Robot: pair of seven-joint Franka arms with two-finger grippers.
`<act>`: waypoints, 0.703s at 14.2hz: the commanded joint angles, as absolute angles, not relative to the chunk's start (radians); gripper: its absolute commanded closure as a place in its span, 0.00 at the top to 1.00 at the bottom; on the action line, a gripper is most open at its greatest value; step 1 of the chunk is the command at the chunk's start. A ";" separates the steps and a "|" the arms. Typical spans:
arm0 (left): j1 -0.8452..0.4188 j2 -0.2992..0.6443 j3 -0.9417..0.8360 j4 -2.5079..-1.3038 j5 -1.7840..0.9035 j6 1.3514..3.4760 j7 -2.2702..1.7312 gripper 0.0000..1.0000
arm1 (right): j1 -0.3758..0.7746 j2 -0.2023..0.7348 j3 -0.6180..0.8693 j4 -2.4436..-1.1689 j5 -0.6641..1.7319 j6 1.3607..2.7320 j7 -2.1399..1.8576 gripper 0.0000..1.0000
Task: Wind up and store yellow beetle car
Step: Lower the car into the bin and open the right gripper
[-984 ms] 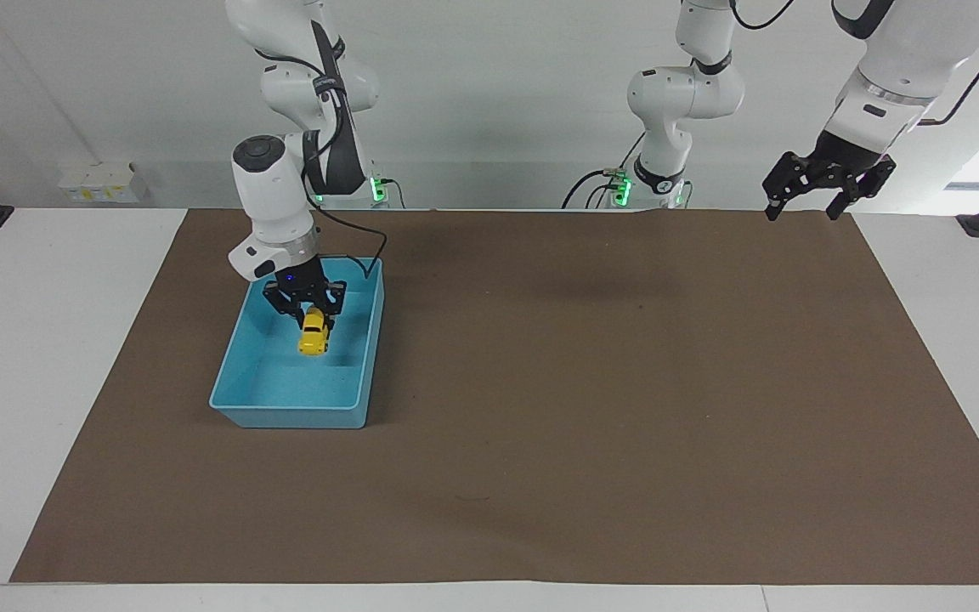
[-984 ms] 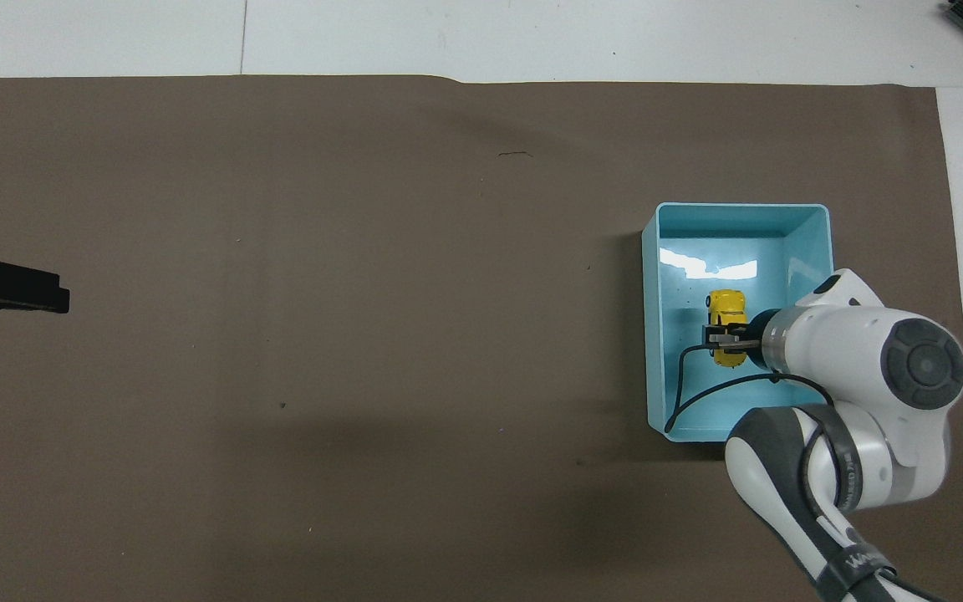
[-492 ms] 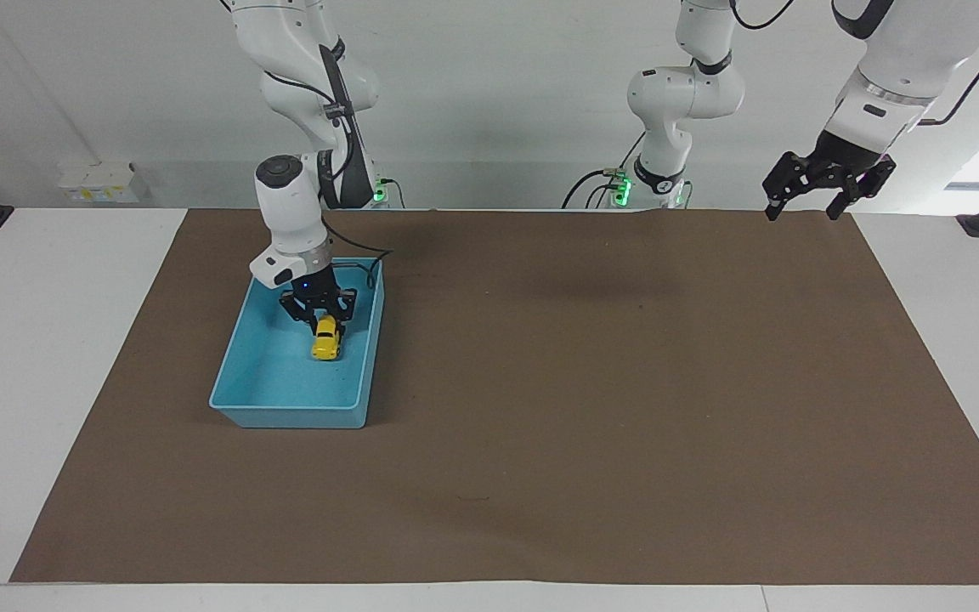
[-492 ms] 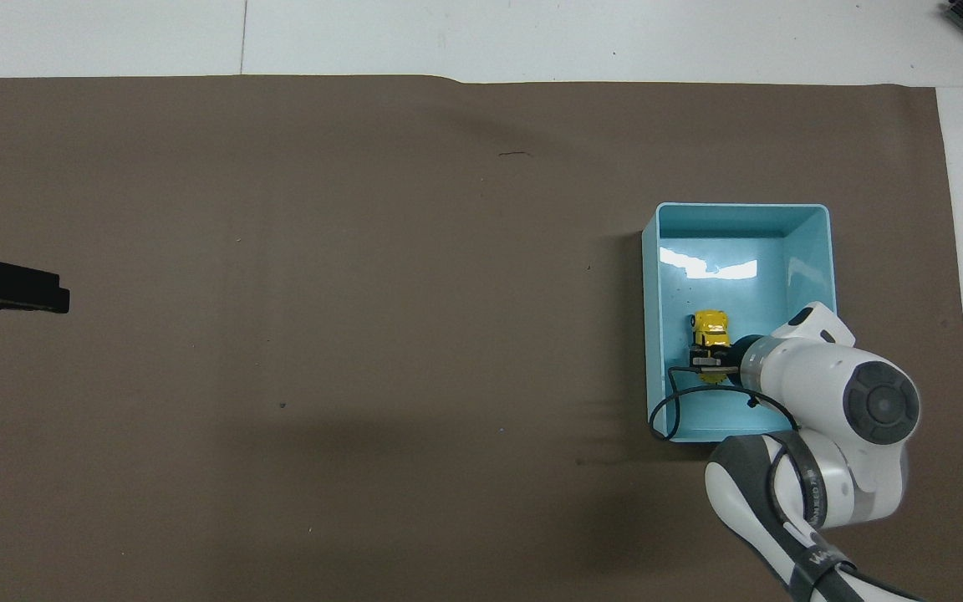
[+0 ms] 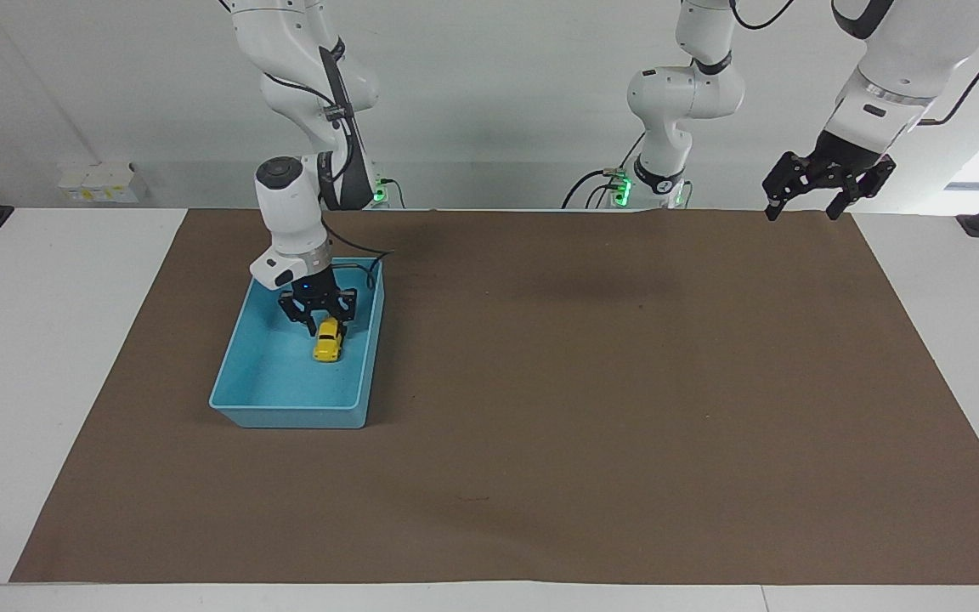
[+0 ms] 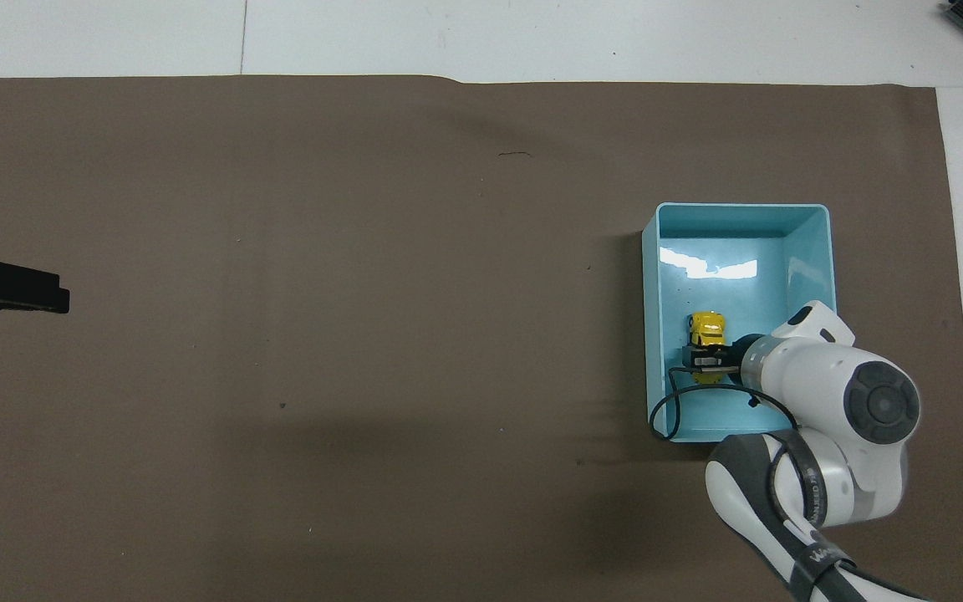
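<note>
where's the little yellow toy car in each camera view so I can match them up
Facing view: the yellow car lies in the blue bin, just under the right gripper.
Overhead view: the car shows in the same bin, partly covered by that gripper.
Shared landmark: the blue bin.

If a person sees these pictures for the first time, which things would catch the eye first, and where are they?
The bright blue bin stands out on the brown mat, toward the right arm's end of the table. Inside it lies the tiny yellow beetle car, with the right gripper low in the bin at the car's end nearer to the robots. The left gripper waits in the air over the middle of the mat's edge at the left arm's end, its jaws open.
</note>
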State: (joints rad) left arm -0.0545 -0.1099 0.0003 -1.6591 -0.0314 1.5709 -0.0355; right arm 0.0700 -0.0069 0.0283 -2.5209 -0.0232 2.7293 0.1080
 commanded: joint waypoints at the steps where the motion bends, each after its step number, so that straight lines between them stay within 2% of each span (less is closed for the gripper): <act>1: -0.037 -0.118 -0.012 -1.652 -0.020 1.549 -0.031 1.00 | 0.055 -0.017 0.031 -2.491 0.003 2.709 0.055 1.00; 3: -0.037 -0.118 -0.012 -1.651 -0.020 1.549 -0.031 1.00 | 0.048 -0.026 0.029 -2.406 0.005 2.567 0.051 1.00; 6: -0.037 -0.120 -0.012 -1.652 -0.020 1.549 -0.031 1.00 | 0.018 -0.012 0.029 -2.207 0.009 2.309 0.052 1.00; 10: -0.037 -0.118 -0.012 -1.652 -0.020 1.549 -0.031 1.00 | -0.028 0.035 0.028 -1.973 0.009 2.071 0.032 1.00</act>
